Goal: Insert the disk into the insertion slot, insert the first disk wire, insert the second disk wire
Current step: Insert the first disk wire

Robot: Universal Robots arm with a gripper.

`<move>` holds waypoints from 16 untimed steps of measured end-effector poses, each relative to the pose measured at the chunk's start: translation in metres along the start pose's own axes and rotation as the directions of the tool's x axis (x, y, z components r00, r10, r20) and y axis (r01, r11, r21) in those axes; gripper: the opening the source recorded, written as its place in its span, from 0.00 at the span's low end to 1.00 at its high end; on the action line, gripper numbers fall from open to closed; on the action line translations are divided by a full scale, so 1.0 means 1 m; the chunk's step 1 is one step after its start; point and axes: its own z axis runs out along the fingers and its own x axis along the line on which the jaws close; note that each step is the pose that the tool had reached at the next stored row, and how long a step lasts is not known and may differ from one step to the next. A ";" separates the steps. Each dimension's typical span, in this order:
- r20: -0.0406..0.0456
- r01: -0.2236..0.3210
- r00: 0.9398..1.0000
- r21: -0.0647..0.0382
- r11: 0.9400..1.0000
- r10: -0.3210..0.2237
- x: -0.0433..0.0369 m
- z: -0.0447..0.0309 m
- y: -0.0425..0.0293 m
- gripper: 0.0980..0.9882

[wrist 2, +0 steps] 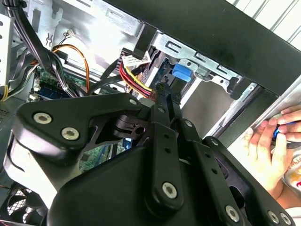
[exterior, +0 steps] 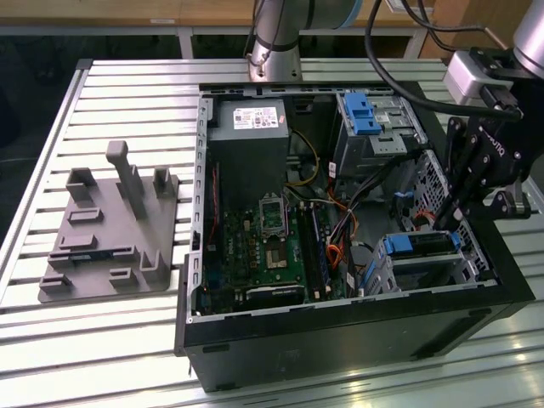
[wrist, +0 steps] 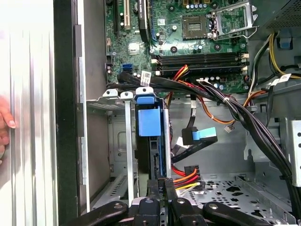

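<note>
One disk (exterior: 422, 245) in its blue frame sat inside the one insertion slot (exterior: 384, 274), at the lower right of the exterior view. The one gripper (exterior: 442, 223) was right beside it with its two fingers (wrist: 156, 187) pinched together. A bunch of red and yellow wires (wrist: 186, 178) touched the tips, but I could not tell if it held them, and two hands were just outside the computer case (exterior: 340, 340).
</note>
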 end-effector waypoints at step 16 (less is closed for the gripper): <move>0.005 0.000 1.000 0.003 1.000 0.000 0.0006 0.0062 0.0000 0.07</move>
